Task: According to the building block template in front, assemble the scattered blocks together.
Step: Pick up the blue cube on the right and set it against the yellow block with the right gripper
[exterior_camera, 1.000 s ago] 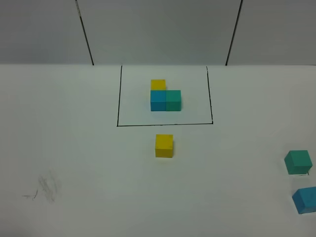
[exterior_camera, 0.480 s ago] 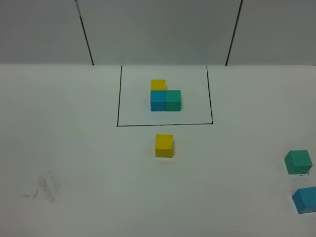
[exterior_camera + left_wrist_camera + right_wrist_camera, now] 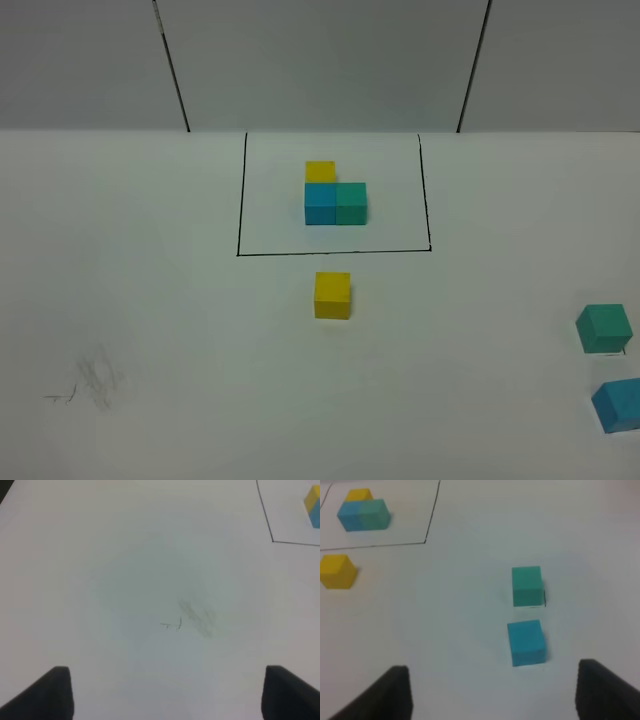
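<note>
White table (image 3: 150, 300) fills the high view, its far edge meeting a grey wall (image 3: 320, 60). The building block template (image 3: 335, 195) sits inside the black frame (image 3: 335, 252) at centre-back. It is an L of three touching cubes, with yellow behind, cyan-blue in front of it and teal-green beside the blue. The yellow cube (image 3: 332, 295) stands alone just in front of the frame's near line, with bare table on both sides of it. The teal-green cube (image 3: 604, 329) and the cyan-blue cube (image 3: 618, 404) lie far right, near each other but apart; the blue one is cut by the picture's edge. A faint scuff mark (image 3: 95, 380) marks the left foreground. Nothing has shifted since a second ago — all the cubes lie where they lay.

Left wrist view: the left gripper (image 3: 167, 695) hangs above bare table with its fingers (image 3: 50, 695) spread wide and nothing between them. The scuff mark (image 3: 195, 617) lies ahead of it, and a corner of the frame and the template's edge (image 3: 313, 505) show far off.

Right wrist view: the right gripper (image 3: 495, 692) is also spread and holds nothing. The cyan-blue cube (image 3: 526, 642) is nearest to it, with the teal-green cube (image 3: 527, 586) just beyond — a narrow gap between them. Both are plain and matte, and both sit flat. The yellow cube (image 3: 337, 571) and the template (image 3: 364, 512) lie well away across open table.
</note>
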{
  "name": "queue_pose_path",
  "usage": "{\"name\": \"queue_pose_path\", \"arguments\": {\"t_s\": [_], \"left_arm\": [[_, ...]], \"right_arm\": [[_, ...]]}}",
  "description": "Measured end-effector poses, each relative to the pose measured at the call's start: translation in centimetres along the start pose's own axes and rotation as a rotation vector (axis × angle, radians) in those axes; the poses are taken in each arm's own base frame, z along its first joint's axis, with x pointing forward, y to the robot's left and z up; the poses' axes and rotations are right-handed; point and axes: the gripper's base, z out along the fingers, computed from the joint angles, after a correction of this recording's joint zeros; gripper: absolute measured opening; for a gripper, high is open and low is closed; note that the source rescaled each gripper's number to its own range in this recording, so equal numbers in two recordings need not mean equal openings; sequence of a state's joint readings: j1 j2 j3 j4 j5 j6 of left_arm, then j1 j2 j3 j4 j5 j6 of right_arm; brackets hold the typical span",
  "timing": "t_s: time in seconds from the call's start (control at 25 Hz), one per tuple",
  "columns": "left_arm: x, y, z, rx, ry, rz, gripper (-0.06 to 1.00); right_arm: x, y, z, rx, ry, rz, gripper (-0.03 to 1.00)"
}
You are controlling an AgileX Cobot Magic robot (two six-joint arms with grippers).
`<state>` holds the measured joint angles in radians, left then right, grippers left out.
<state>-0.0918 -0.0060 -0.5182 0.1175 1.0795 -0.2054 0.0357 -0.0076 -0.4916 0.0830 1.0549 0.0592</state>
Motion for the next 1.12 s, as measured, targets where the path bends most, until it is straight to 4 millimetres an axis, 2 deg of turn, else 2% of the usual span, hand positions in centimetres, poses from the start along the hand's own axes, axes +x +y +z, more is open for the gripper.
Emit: {"name": "queue_pose_path", "arguments": {"t_s": [0.28,0.88,1.12], "left_arm": [[0.12,-0.01,0.12,0.001,0.004,-0.017,0.72],[0.19,-0.15,0.03,-0.084,-0.005,-0.071,0.54],[0.19,-0.15,0.03,-0.084,-0.005,-0.071,0.51]], "right_arm": [[0.00,0.00,0.00,0.000,0.000,0.000,0.60],[0.00,0.00,0.00,0.000,0.000,0.000,0.60],[0.00,0.00,0.00,0.000,0.000,0.000,0.60]]}}
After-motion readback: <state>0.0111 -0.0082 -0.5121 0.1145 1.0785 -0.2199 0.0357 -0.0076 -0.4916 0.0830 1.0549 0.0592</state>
